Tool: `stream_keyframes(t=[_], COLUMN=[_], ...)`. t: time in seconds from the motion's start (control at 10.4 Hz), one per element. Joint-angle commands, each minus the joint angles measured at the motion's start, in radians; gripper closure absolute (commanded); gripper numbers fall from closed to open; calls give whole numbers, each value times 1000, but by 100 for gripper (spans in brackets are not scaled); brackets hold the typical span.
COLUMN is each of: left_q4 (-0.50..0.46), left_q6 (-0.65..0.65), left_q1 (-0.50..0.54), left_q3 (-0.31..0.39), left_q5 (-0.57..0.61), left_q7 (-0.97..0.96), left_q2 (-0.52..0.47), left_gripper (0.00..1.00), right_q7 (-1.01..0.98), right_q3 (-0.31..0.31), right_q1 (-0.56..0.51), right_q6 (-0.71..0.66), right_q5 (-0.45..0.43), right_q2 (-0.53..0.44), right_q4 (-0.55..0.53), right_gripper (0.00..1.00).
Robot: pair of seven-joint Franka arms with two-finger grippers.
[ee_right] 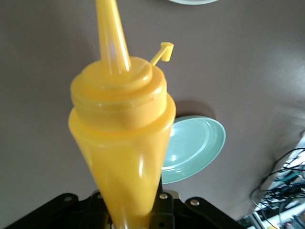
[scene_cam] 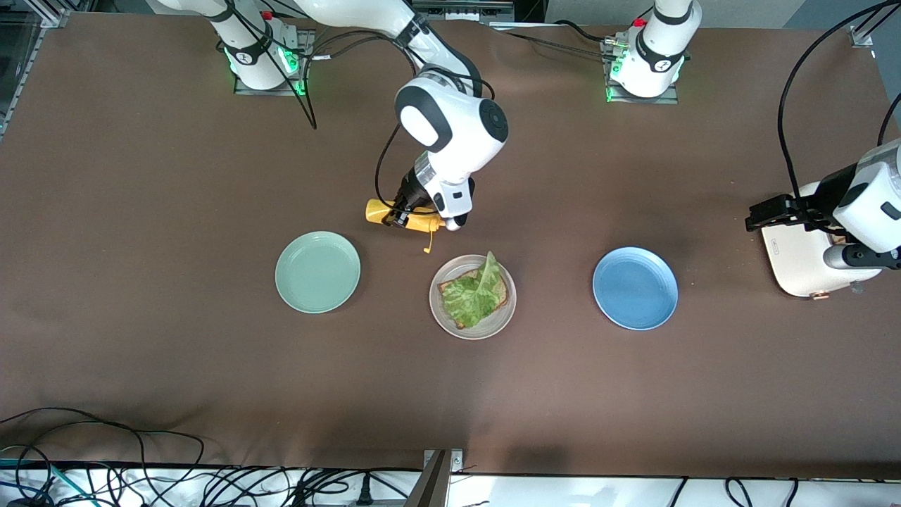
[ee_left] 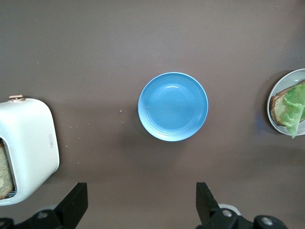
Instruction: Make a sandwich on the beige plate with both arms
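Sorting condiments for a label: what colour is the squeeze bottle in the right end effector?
Yellow all over; the squeeze bottle shows best in the right wrist view.

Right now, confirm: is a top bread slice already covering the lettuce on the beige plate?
No, the crinkled green lettuce leaf lies uncovered on one brown bread slice on the round beige plate.

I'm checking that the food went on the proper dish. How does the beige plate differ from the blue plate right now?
The beige plate carries a bread slice topped with a lettuce leaf; the blue plate holds nothing. The beige plate is a pale pinkish-beige, the blue plate a saturated blue. The beige plate sits mid-table near the right gripper and its yellow squeeze bottle; the blue plate lies toward the left arm's end. Both are round and flat on the table.
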Motion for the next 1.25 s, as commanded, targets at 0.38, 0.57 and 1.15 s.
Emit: stream_keyframes(t=[0.38, 0.57, 1.15], left_q4=[10, 10, 10], left_q6=[-15, -16, -15], left_q1=[1, 1, 7], left_q3=[2, 3, 9], left_q5=[18, 18, 21], left_q7=[20, 20, 20], left_q2=[-7, -7, -7], left_gripper=[0, 0, 0], right_q7=[-7, -8, -7], right_q3=[-159, -199, -233], right_q1=[97, 93, 89], right_q6=[21, 86, 152], right_q5=[-96, -96, -97], right_q2=[194, 223, 268], right_q4=[181, 181, 181], right_gripper=[100, 100, 100])
